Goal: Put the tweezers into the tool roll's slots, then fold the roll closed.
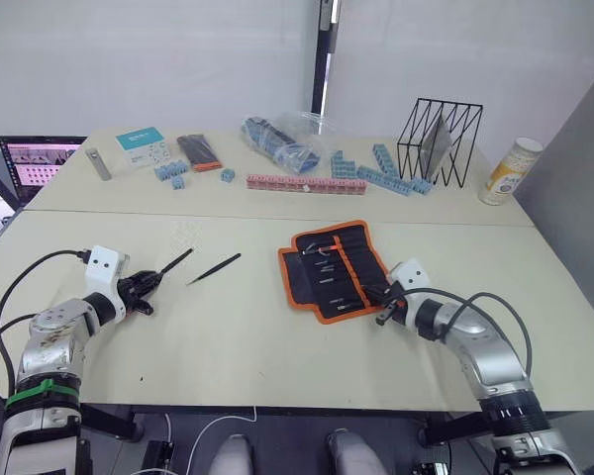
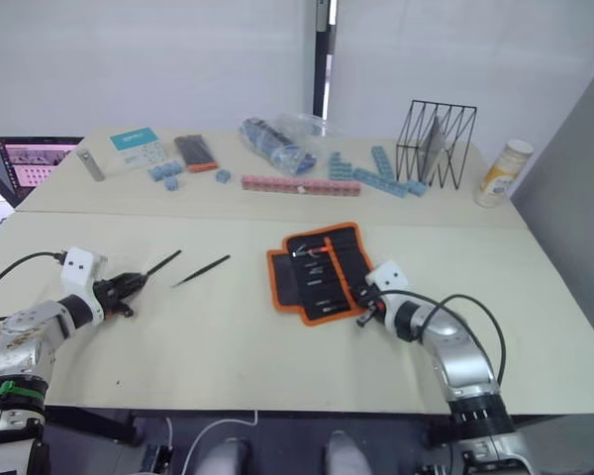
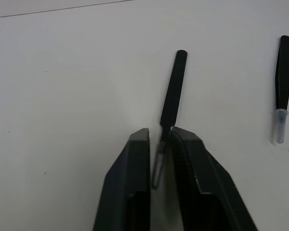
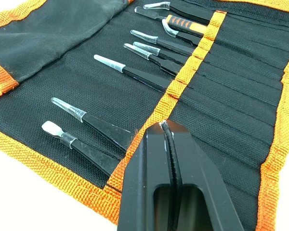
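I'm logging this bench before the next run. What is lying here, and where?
Tool roll: one, black with orange trim, open, table centre-right; several tweezers in its slots.
Loose tweezers: two, black; one lying centre-left, one at the left gripper.
Wire rack: one, black, far right.
Tube: one, white and yellow, far right edge.
Pink blocks: one row, far centre.
Blue blocks: several, scattered along the far side.
Plastic bag: one, clear, far centre.
Laptop: one, far left.
Left gripper: closing on a tweezer's tip.
Right gripper: at the roll's near right edge, shut, with nothing seen between its fingers.
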Motion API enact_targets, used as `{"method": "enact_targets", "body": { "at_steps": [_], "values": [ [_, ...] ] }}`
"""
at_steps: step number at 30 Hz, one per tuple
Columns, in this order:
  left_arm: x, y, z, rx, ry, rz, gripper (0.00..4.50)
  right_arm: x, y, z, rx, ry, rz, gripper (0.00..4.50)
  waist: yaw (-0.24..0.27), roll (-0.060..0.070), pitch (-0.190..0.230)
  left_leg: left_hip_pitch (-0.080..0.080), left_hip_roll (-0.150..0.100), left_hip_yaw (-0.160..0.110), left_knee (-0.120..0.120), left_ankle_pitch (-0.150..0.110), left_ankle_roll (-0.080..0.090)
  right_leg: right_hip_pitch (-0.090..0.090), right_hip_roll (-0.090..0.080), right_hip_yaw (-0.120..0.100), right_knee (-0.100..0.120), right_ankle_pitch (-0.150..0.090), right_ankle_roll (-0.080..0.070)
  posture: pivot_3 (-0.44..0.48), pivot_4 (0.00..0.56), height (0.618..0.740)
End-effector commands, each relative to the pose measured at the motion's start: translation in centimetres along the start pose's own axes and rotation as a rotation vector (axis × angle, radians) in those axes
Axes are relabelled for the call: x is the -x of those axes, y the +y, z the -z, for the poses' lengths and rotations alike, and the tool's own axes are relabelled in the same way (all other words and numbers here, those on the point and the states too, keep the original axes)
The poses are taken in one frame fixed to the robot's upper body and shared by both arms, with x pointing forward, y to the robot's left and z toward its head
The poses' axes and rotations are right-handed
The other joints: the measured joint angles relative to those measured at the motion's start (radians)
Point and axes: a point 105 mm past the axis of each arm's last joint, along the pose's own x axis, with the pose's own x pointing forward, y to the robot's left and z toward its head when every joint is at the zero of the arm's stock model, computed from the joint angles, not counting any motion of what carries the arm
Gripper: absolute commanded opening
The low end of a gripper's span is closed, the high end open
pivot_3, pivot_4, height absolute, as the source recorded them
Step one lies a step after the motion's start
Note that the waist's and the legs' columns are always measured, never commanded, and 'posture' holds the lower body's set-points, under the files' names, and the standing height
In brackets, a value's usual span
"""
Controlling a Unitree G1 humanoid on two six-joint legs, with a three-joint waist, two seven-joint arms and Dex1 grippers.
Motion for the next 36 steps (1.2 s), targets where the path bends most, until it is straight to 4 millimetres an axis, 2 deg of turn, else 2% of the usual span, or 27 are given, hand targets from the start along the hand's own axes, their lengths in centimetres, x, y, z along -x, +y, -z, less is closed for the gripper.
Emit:
{"method": "enact_targets", "body": {
  "at_steps": [1, 3, 7, 11, 12, 15, 18, 21, 24, 30, 36],
  "values": [
    [-0.9, 0.0, 0.4, 0.031, -0.003, -0.022, 0.01, -0.2, 0.9, 0.9, -0.019, 0.03, -0.023, 0.0, 0.005, 0.0, 0.0, 0.0, 0.0, 0.0, 0.0, 0.0, 0.0, 0.0, 0.0, 0.0, 0.0, 0.0, 0.0, 0.0, 0.15, 0.74],
    [-1.1, 0.0, -0.3, 0.031, -0.036, -0.024, 0.01, -0.3, 0.9, 0.9, -0.024, 0.03, -0.017, 0.0, 0.005, 0.0, 0.0, 0.0, 0.0, 0.0, 0.0, 0.0, 0.0, 0.0, 0.0, 0.0, 0.0, 0.0, 0.0, 0.0, 0.15, 0.74],
    [-0.6, 0.0, -3.2, 0.028, -0.148, -0.021, 0.01, -0.2, 0.8, 1.1, -0.028, 0.033, -0.008, 0.0, 0.005, 0.0, 0.0, 0.0, 0.0, 0.0, 0.0, 0.0, 0.0, 0.0, 0.0, 0.0, 0.0, 0.0, -0.001, 0.0, 0.15, 0.74],
    [-0.3, -1.5, -6.3, -0.008, -0.22, 0.068, 0.01, -0.1, 0.7, 1.1, -0.031, 0.033, 0.002, 0.0, 0.003, -0.001, 0.0, -0.001, 0.0, 0.0, 0.0, 0.001, 0.0, 0.0, 0.0, 0.0, 0.0, 0.002, 0.003, 0.0, 0.15, 0.74],
    [-0.3, -2.3, -7.1, -0.025, -0.23, 0.106, 0.01, -0.1, 0.6, 1.1, -0.032, 0.032, 0.004, 0.0, 0.002, -0.001, 0.0, -0.001, 0.0, 0.0, 0.0, 0.001, 0.0, 0.0, 0.0, 0.0, 0.0, 0.003, 0.004, 0.0, 0.15, 0.74],
    [-0.7, -6.2, -9.4, -0.101, -0.212, 0.303, 0.01, -0.1, 0.7, 1.1, -0.034, 0.029, 0.009, 0.0, -0.002, -0.001, 0.0, -0.002, 0.0, 0.0, 0.0, 0.001, 0.0, -0.001, 0.0, 0.0, 0.0, 0.003, 0.004, 0.0, 0.15, 0.74],
    [-1.4, -8.5, -10.5, -0.136, -0.177, 0.385, 0.01, -0.2, 0.8, 1.1, -0.04, 0.025, 0.014, 0.0, -0.003, -0.001, 0.0, -0.002, 0.0, -0.001, 0.0, 0.001, 0.0, 0.0, 0.0, 0.0, -0.001, 0.003, 0.005, 0.0, 0.15, 0.74],
    [-2.4, -11.8, -11.7, -0.191, -0.157, 0.505, 0.01, -0.4, 0.9, 1.0, -0.05, 0.016, 0.025, 0.0, -0.007, -0.001, 0.0, -0.001, 0.0, 0.0, 0.001, 0.001, 0.0, 0.0, 0.0, 0.0, -0.001, 0.003, 0.005, 0.0, 0.15, 0.74],
    [-3.1, -14.8, -11.1, -0.283, -0.08, 0.609, 0.01, -0.4, 0.9, 0.9, -0.056, 0.008, 0.037, 0.0, -0.012, -0.001, 0.0, -0.001, 0.0, 0.0, 0.001, 0.001, 0.0, 0.0, 0.0, 0.0, -0.001, 0.003, 0.005, 0.0, 0.15, 0.74],
    [-4.0, -19.2, -9.5, -0.345, 0.024, 0.756, 0.01, 0.0, 1.2, 1.1, -0.067, 0.006, 0.053, 0.0, -0.01, -0.001, 0.0, -0.002, 0.0, -0.001, 0.0, 0.001, 0.0, -0.001, 0.001, 0.001, -0.001, 0.002, 0.005, 0.0, 0.15, 0.74],
    [-5.1, -21.8, -8.5, -0.369, 0.101, 0.801, 0.01, 0.1, 1.7, 1.2, -0.084, 0.004, 0.071, 0.0, -0.009, -0.001, 0.0, -0.003, 0.0, -0.001, 0.0, 0.001, 0.0, -0.001, 0.001, 0.001, -0.001, 0.002, 0.005, 0.0, 0.15, 0.74]
  ]
}}
